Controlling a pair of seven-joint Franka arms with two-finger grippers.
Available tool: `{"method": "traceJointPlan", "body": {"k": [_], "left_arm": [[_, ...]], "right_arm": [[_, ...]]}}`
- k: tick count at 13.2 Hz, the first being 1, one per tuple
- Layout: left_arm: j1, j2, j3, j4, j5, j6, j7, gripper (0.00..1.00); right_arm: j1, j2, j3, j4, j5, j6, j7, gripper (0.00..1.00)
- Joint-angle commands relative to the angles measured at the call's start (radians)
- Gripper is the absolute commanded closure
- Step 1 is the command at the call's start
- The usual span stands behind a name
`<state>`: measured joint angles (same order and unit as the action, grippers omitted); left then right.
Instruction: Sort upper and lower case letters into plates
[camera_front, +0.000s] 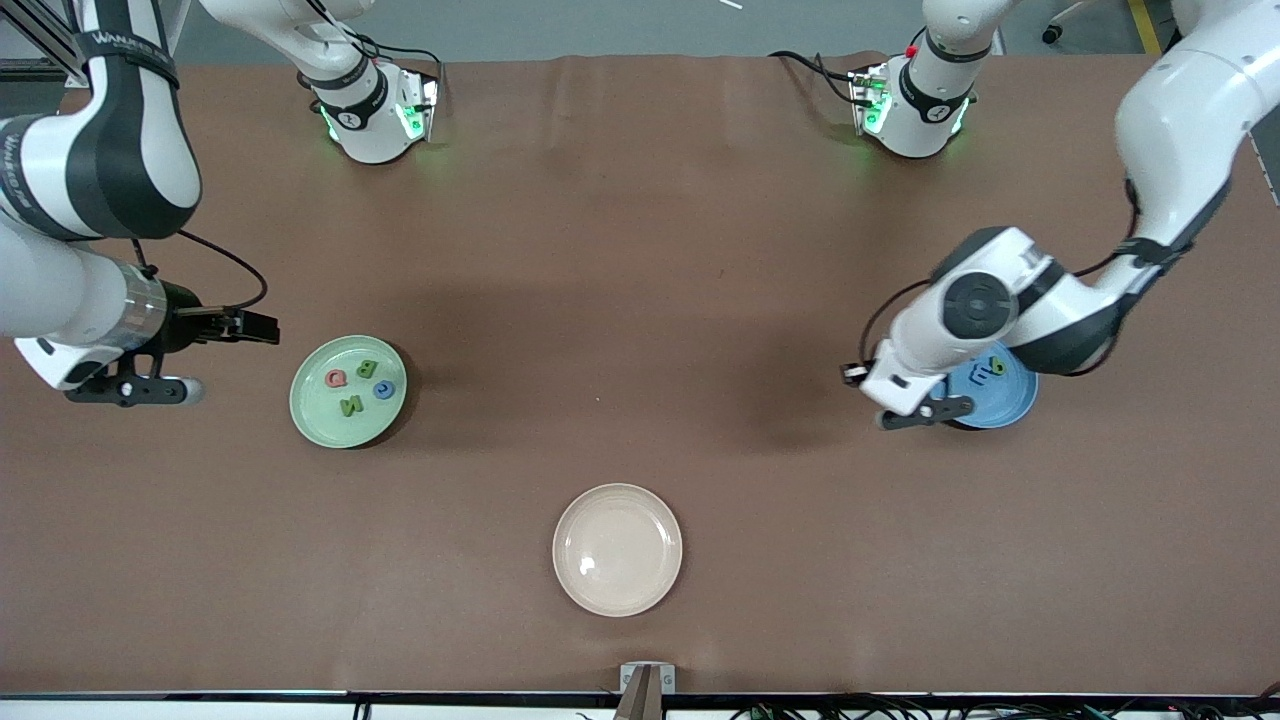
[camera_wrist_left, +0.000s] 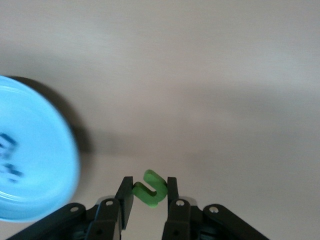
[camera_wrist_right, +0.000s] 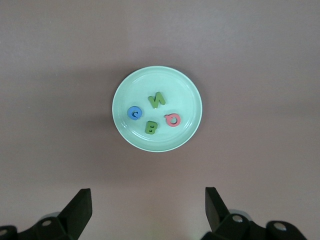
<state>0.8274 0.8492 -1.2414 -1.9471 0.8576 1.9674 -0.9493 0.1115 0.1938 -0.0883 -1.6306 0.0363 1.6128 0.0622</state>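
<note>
The left end effector (camera_wrist_left: 149, 196) pinches a small green letter (camera_wrist_left: 149, 187) above the counter (camera_front: 640, 300) just beside the blue plate (camera_front: 1010, 395). The right end effector (camera_wrist_right: 147, 210) moves spread wide near the mint plate (camera_front: 315, 420), which holds four letters (camera_wrist_right: 154, 115).

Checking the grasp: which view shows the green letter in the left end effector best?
Left wrist view: the green letter sits pinched in the left end effector, beside the blue plate. In the front view the arm hides it. The right wrist view shows only the mint plate.
</note>
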Motion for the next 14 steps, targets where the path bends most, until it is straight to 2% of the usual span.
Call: {"method": "traceJointPlan", "body": {"k": [1, 5, 6, 11, 14], "left_arm": [[0.109, -0.007, -0.016, -0.044, -0.015, -0.002, 0.139, 0.92], [0.228, -0.001, -0.006, -0.088, 0.014, 0.011, 0.265, 0.92], [0.234, 0.005, 0.016, -0.092, 0.030, 0.017, 0.277, 0.92], [0.213, 0.019, 0.114, -0.102, 0.057, 0.126, 0.306, 0.92], [0.190, 0.021, 0.138, -0.099, 0.057, 0.163, 0.311, 0.91]], "right_arm": [[-0.036, -0.004, -0.005, 0.082, -0.012, -0.068, 0.015, 0.00], [-0.101, -0.001, -0.004, 0.136, -0.013, -0.074, 0.005, 0.00], [-0.102, 0.002, -0.004, 0.159, -0.015, -0.097, 0.007, 0.00], [-0.101, 0.012, -0.004, 0.219, -0.006, -0.129, 0.008, 0.00], [-0.102, 0.013, -0.004, 0.218, 0.002, -0.129, 0.021, 0.00]]}}
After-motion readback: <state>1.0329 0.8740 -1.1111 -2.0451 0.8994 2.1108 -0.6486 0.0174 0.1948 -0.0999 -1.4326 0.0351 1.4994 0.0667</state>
